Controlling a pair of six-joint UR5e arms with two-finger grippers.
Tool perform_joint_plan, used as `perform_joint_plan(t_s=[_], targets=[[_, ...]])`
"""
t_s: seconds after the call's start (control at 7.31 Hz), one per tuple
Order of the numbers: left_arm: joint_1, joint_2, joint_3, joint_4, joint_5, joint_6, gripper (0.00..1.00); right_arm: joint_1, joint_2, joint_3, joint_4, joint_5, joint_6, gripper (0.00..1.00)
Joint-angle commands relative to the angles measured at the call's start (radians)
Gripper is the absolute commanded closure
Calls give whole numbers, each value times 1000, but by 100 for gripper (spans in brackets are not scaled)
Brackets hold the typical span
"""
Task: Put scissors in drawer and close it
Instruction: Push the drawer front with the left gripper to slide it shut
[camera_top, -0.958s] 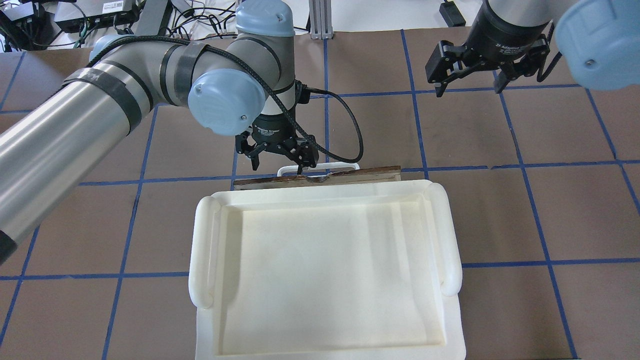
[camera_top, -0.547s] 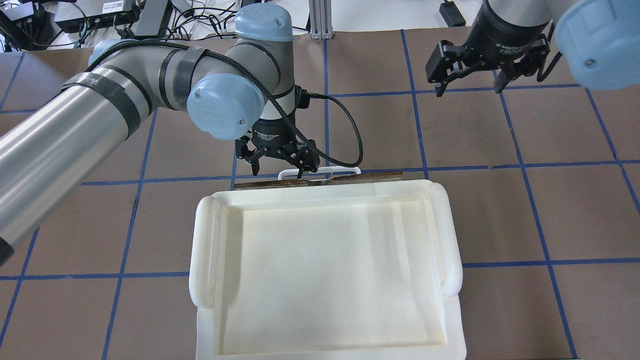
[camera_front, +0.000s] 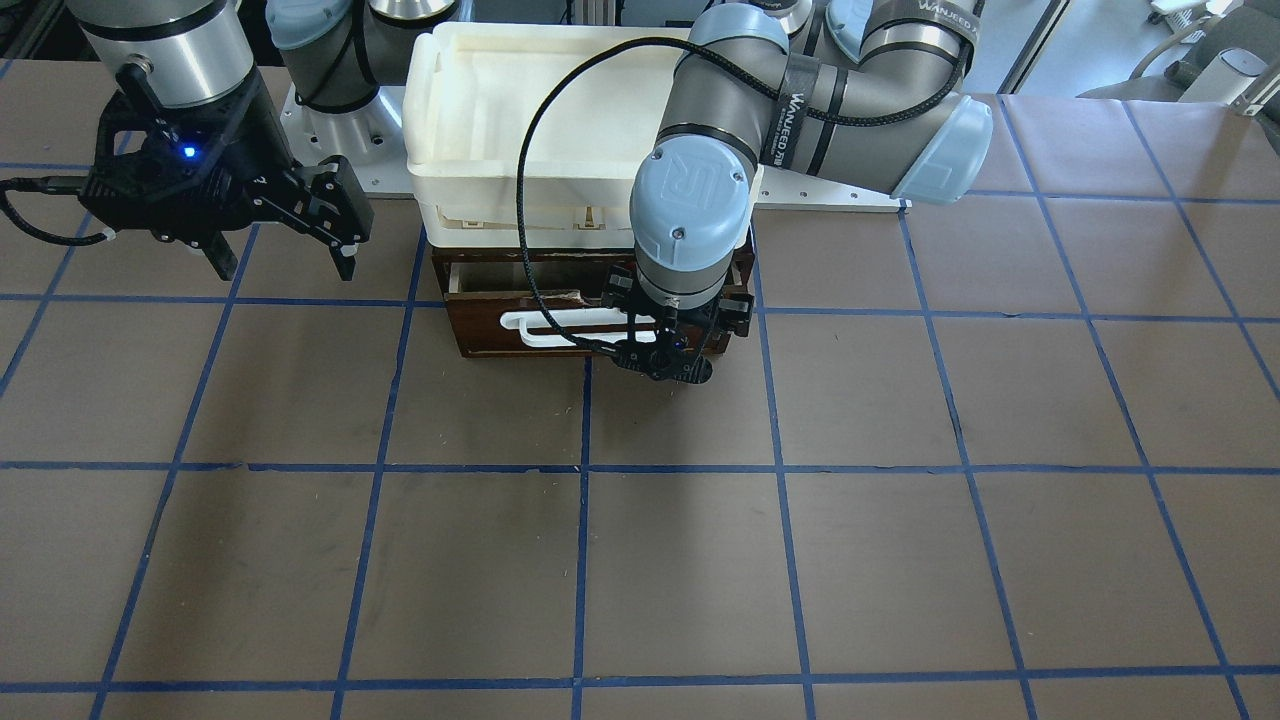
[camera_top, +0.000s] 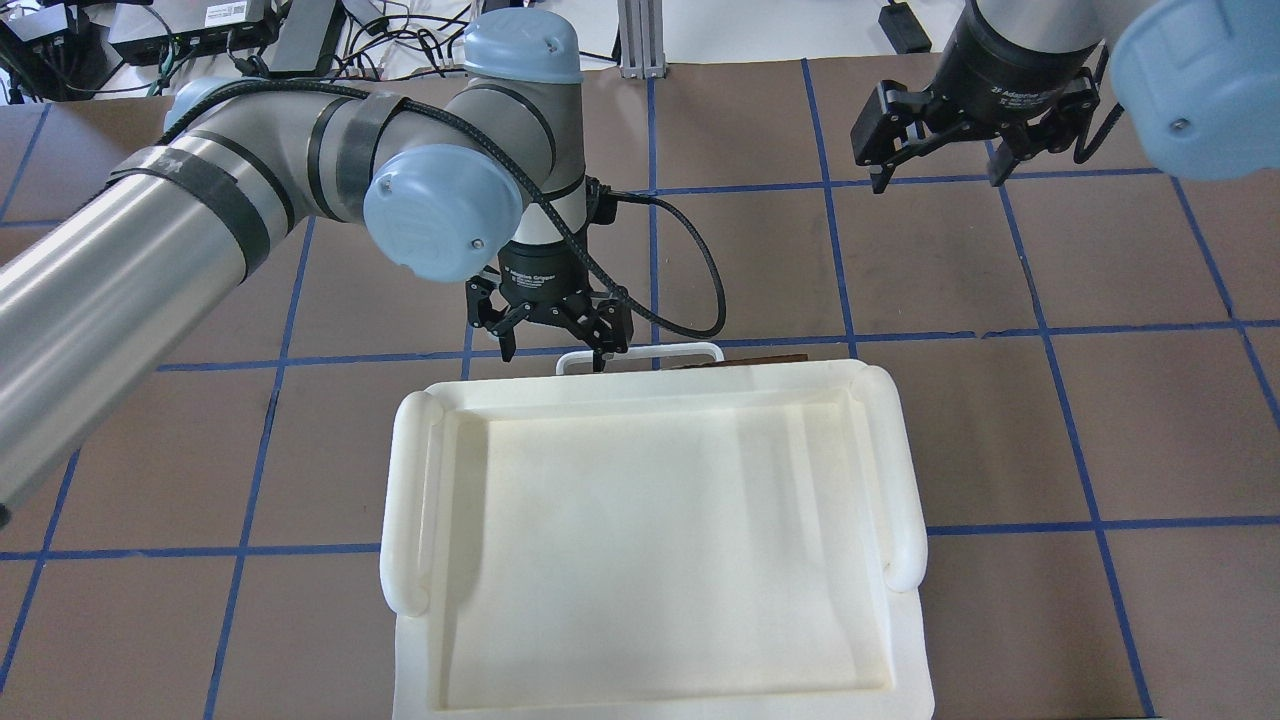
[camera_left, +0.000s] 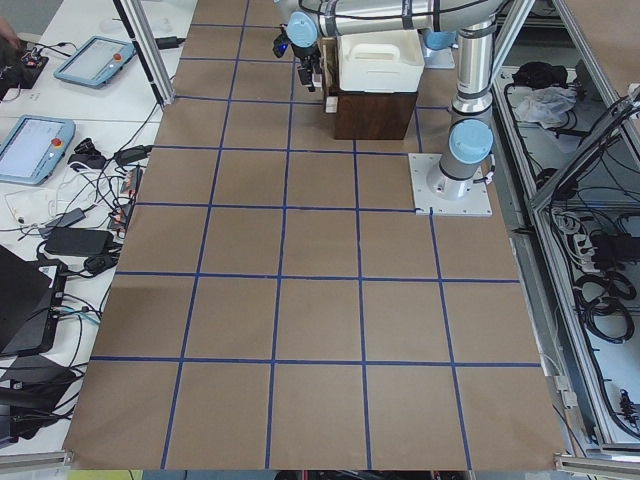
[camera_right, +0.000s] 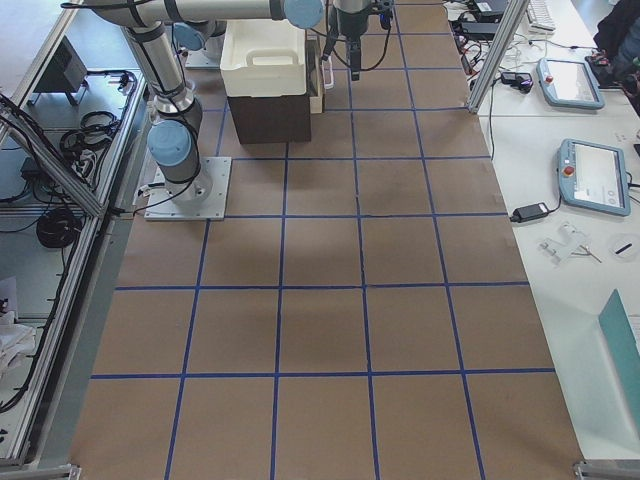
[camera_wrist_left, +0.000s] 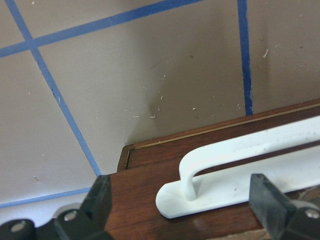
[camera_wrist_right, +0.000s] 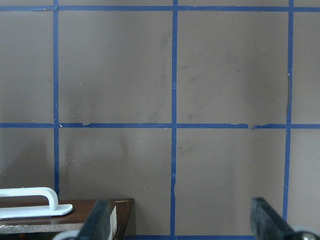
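Observation:
The dark brown drawer (camera_front: 480, 330) sits under the white tray, pushed almost fully in; only a sliver of its top edge (camera_top: 765, 357) shows from overhead. Its white bar handle (camera_top: 680, 351) faces away from me. My left gripper (camera_top: 553, 347) is open, pointing down right in front of the drawer front, at the handle's end (camera_wrist_left: 235, 167). In the front-facing view it (camera_front: 668, 368) hangs against the drawer front. My right gripper (camera_top: 935, 168) is open and empty, high and off to the right. The scissors are not in view.
A large white plastic tray (camera_top: 405, 520) lies on top of the brown cabinet (camera_left: 375, 118) that holds the drawer. The brown table top (camera_front: 700, 540) has a grid of blue tape lines. Cables and boxes lie beyond the far edge (camera_top: 230, 30).
The drawer has slid in under the tray; its top edge has shrunk to a sliver. My left gripper moved with it toward the tray. The right arm has not moved.

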Motion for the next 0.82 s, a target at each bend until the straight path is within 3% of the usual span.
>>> perform_joint_plan(t_s=[0.0,0.68], targets=[[-1,15,-4,-33,0,-3,0,0,0,0,-1,2,0,0],[0,27,-6,-79,-35,-9,0,0,2,0,-5,2,0,0]])
